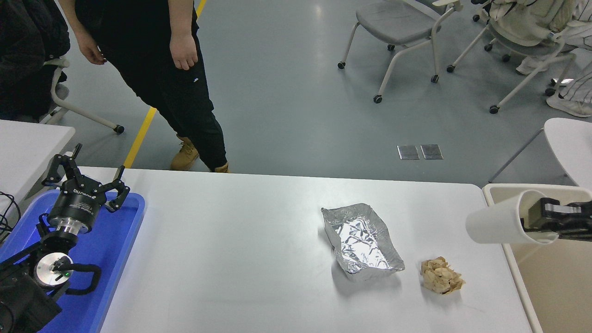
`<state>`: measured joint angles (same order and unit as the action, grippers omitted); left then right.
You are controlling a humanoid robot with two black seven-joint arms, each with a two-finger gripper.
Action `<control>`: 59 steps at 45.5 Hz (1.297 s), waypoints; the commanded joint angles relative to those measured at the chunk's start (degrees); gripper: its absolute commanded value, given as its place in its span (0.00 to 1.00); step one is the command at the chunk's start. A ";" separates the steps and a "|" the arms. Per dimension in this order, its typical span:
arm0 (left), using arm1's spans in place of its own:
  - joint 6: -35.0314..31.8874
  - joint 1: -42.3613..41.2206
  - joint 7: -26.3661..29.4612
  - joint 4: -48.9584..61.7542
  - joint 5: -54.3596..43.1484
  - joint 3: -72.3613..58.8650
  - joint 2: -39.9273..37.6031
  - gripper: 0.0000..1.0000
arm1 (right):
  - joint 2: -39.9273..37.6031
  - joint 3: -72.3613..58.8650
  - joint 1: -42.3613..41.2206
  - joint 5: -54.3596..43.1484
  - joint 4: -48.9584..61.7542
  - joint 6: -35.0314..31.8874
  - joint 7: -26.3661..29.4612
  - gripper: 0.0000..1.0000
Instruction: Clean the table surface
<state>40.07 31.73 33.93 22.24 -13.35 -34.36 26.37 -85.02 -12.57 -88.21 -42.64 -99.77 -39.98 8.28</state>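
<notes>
The white table surface (240,249) bears a crumpled foil tray (361,241) at centre right and a crumpled brown paper ball (441,276) just right of it. My right gripper (536,221) comes in from the right edge, shut on the rim of a white paper cup (499,224). It holds the cup on its side, lifted above the table's right edge and the beige bin (545,273). My left gripper (88,182) is parked open above the blue tray (104,259) at the lower left.
A person in black stands at the far left side of the table (157,69). Wheeled chairs (397,27) stand on the grey floor behind. A smaller white tabletop (571,148) is at the right, another (27,143) at the left.
</notes>
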 commanded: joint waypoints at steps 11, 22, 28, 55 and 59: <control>0.00 0.00 0.00 0.00 0.00 0.00 0.00 1.00 | -1.11 0.62 -0.21 -1.92 2.91 -1.33 0.42 0.00; 0.00 0.00 0.00 0.00 0.00 0.00 0.00 1.00 | -0.85 0.53 0.32 -2.00 10.82 -0.89 0.34 0.00; 0.00 0.00 0.00 0.00 0.00 0.00 0.00 1.00 | -1.02 0.18 0.76 -2.09 13.99 -0.54 0.34 0.00; 0.00 0.00 0.00 0.00 0.00 0.00 0.00 1.00 | 10.39 -0.08 19.39 8.45 29.98 26.08 -0.02 0.00; 0.00 0.00 0.00 0.00 0.00 0.00 0.00 1.00 | 14.96 0.27 23.43 10.91 32.27 32.41 -0.10 0.00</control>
<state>40.08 31.73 33.93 22.23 -13.36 -34.37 26.36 -78.30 -12.78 -73.53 -38.03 -73.47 -20.60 8.39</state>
